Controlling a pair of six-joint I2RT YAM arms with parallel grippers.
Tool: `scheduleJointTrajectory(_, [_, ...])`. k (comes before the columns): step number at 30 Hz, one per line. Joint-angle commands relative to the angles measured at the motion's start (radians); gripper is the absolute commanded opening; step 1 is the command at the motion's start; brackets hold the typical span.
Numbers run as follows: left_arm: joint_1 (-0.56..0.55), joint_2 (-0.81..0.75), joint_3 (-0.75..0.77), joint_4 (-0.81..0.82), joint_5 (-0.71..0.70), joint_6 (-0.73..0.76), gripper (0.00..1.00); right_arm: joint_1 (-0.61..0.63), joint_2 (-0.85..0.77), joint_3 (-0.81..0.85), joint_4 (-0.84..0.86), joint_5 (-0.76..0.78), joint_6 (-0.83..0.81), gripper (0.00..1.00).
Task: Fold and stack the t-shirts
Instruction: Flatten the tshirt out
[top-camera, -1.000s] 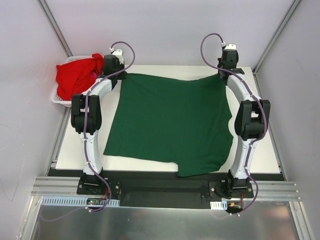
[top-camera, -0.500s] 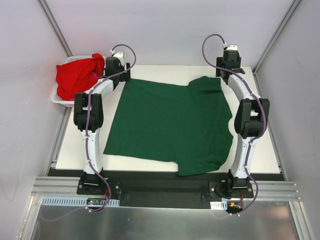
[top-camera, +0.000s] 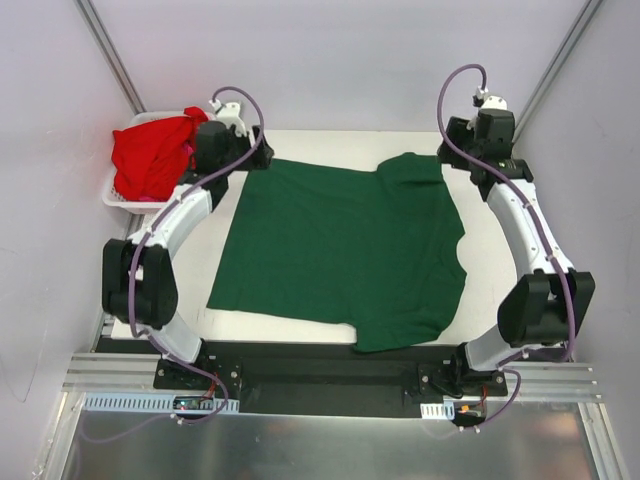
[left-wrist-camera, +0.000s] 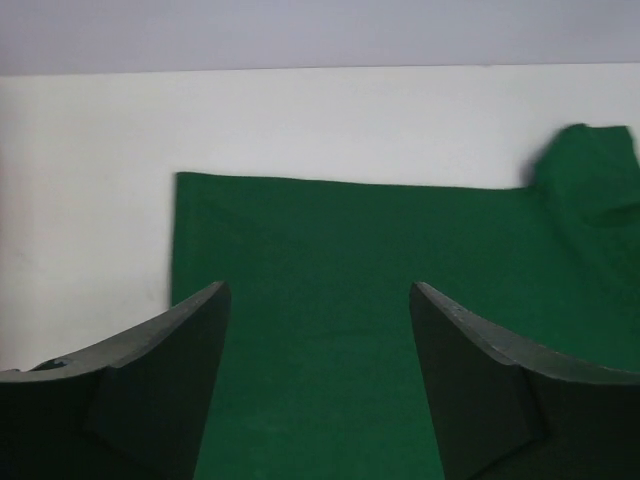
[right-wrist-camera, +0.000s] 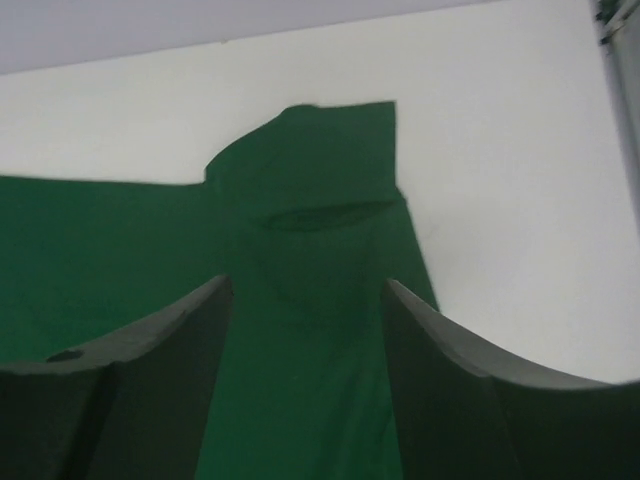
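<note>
- The green t-shirt (top-camera: 340, 250) is plain dark green, with no print or pattern.
- The red t-shirt (top-camera: 150, 155) is plain bright red.
- The basket (top-camera: 115, 197) is white.
- The tabletop (top-camera: 480, 270) is plain white.
- The left tool (left-wrist-camera: 320, 300) and right tool (right-wrist-camera: 305, 290) have matt black fingers.
- The arms (top-camera: 185, 215) are white with black joints; their cables (top-camera: 441, 110) are purple.
</note>
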Motion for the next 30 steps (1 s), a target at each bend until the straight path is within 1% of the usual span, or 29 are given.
scheduleJointTrajectory(1, [-0.091,-0.112,-0.184,0.035,0.056,-0.075,0.71,0.033,-0.081,-0.096,-0.107,-0.168,0.086,0.61])
scheduleJointTrajectory(2, [-0.120,-0.140,-0.214,0.051,0.049,-0.087,0.70,0.057,-0.092,-0.139,-0.127,-0.180,0.086,0.60])
scheduleJointTrajectory(5, [-0.161,-0.171,-0.320,0.065,0.028,-0.093,0.69,0.109,-0.135,-0.225,-0.150,-0.177,0.086,0.57])
scheduleJointTrajectory(6, [-0.176,-0.177,-0.345,0.072,0.031,-0.098,0.69,0.120,-0.144,-0.251,-0.155,-0.174,0.112,0.56])
scheduleJointTrajectory(8, [-0.193,-0.203,-0.425,0.091,0.002,-0.110,0.69,0.152,-0.174,-0.299,-0.152,-0.168,0.132,0.49])
scheduleJointTrajectory(9, [-0.198,-0.210,-0.449,0.120,0.002,-0.118,0.69,0.163,-0.182,-0.348,-0.149,-0.157,0.140,0.42])
scheduleJointTrajectory(10, [-0.198,-0.214,-0.494,0.132,0.000,-0.128,0.68,0.172,-0.188,-0.368,-0.149,-0.151,0.158,0.23])
scheduleJointTrajectory(11, [-0.198,-0.221,-0.509,0.141,-0.004,-0.139,0.68,0.183,-0.193,-0.388,-0.144,-0.146,0.165,0.18])
scheduleJointTrajectory(13, [-0.201,-0.223,-0.535,0.149,-0.010,-0.145,0.68,0.194,-0.201,-0.425,-0.145,-0.146,0.180,0.13])
scheduleJointTrajectory(15, [-0.203,-0.221,-0.548,0.154,-0.023,-0.144,0.67,0.211,-0.201,-0.440,-0.150,-0.134,0.191,0.13])
scheduleJointTrajectory(18, [-0.203,-0.212,-0.552,0.160,-0.032,-0.144,0.67,0.221,-0.192,-0.463,-0.155,-0.111,0.212,0.08])
scheduleJointTrajectory(19, [-0.203,-0.206,-0.551,0.161,-0.033,-0.141,0.67,0.222,-0.176,-0.468,-0.156,-0.106,0.217,0.04])
scheduleJointTrajectory(21, [-0.203,-0.191,-0.545,0.161,-0.041,-0.133,0.67,0.226,-0.159,-0.466,-0.159,-0.096,0.223,0.02])
scheduleJointTrajectory(25, [-0.203,-0.162,-0.529,0.161,-0.047,-0.125,0.65,0.226,-0.094,-0.454,-0.161,-0.096,0.215,0.01])
scheduleJointTrajectory(28, [-0.203,-0.110,-0.502,0.161,-0.050,-0.119,0.64,0.225,-0.032,-0.425,-0.158,-0.096,0.200,0.01])
scheduleJointTrajectory(29, [-0.203,-0.097,-0.493,0.158,-0.049,-0.116,0.64,0.223,0.000,-0.407,-0.158,-0.056,0.195,0.01])
scheduleJointTrajectory(30, [-0.203,-0.086,-0.473,0.155,-0.052,-0.113,0.64,0.222,0.014,-0.396,-0.158,-0.051,0.192,0.01])
